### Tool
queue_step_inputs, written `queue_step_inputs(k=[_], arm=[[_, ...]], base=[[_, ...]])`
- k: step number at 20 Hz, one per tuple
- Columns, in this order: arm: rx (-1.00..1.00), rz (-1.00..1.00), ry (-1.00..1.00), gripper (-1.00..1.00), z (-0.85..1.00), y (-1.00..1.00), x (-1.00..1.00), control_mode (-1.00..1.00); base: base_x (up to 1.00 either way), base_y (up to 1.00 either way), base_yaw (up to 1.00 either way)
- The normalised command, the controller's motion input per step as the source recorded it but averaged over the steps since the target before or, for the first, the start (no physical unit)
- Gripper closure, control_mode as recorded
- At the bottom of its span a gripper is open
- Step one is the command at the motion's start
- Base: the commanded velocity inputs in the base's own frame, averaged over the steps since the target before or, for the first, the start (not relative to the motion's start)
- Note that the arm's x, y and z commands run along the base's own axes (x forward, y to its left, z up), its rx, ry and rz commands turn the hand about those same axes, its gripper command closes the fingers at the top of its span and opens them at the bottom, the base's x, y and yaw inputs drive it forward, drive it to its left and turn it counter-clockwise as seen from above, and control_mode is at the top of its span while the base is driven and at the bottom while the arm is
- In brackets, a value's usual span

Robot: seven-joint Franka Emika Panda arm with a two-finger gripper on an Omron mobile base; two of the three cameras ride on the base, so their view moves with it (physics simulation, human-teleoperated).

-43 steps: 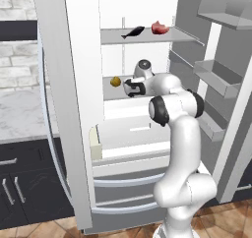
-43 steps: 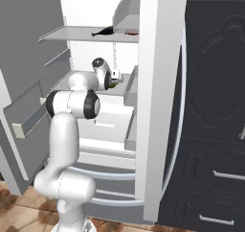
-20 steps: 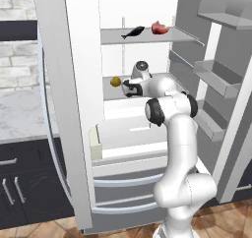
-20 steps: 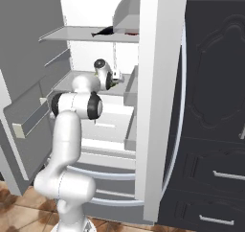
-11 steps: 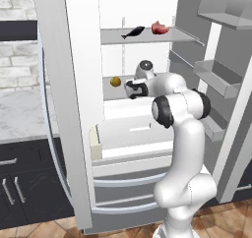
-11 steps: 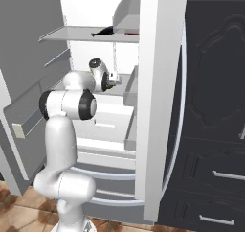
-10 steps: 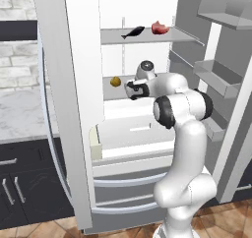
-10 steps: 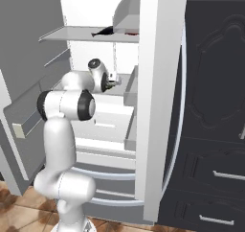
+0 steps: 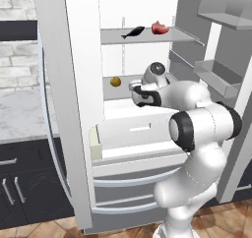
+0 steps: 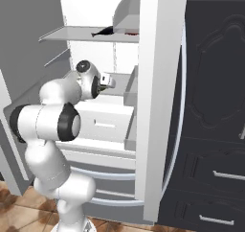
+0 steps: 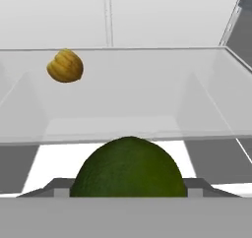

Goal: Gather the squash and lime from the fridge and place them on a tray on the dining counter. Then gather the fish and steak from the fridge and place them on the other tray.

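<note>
My gripper (image 11: 127,189) is shut on the lime (image 11: 129,168), a dark green ball that bulges between the two finger tips in the hand view. The hand hovers at the front edge of the fridge's (image 9: 66,84) middle glass shelf, with the gripper (image 9: 137,91) pointing inward and the gripper (image 10: 109,81) seen from the other side. The squash (image 11: 65,65) lies on that shelf, farther back and to the left, a small yellow lump (image 9: 115,81). On the top shelf lie the dark fish (image 9: 133,32) and the pink-red steak (image 9: 159,28). The trays and dining counter are out of view.
A white drawer (image 9: 140,129) sits below the middle shelf. The open right door carries grey bins (image 9: 216,77) close beside my elbow. A marble counter over dark cabinets (image 9: 19,114) stands left of the fridge; a tall dark cabinet (image 10: 215,106) stands to the right.
My elbow has swung to the right and the forearm has turned. The hand stays at the front of the middle shelf, jaws unchanged around the lime. The squash has not moved.
</note>
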Motion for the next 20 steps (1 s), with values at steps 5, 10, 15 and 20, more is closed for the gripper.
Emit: queue_step_inputs(k=[5, 10, 15, 20], arm=[[0.11, -0.08, 0.0, 1.0, 0.84, 0.0, -0.91, -1.0], [0.08, -0.06, 0.01, 1.0, 0.7, 0.0, -0.94, -1.0], [0.01, -0.01, 0.11, 1.0, 0.4, 0.0, -0.85, -1.0], [0.0, 0.0, 0.18, 1.0, 0.24, 0.02, -0.84, -1.0]], base=[[0.0, 0.0, 0.0], [0.0, 0.0, 0.0], [0.0, 0.0, 0.0], [0.0, 0.0, 0.0]])
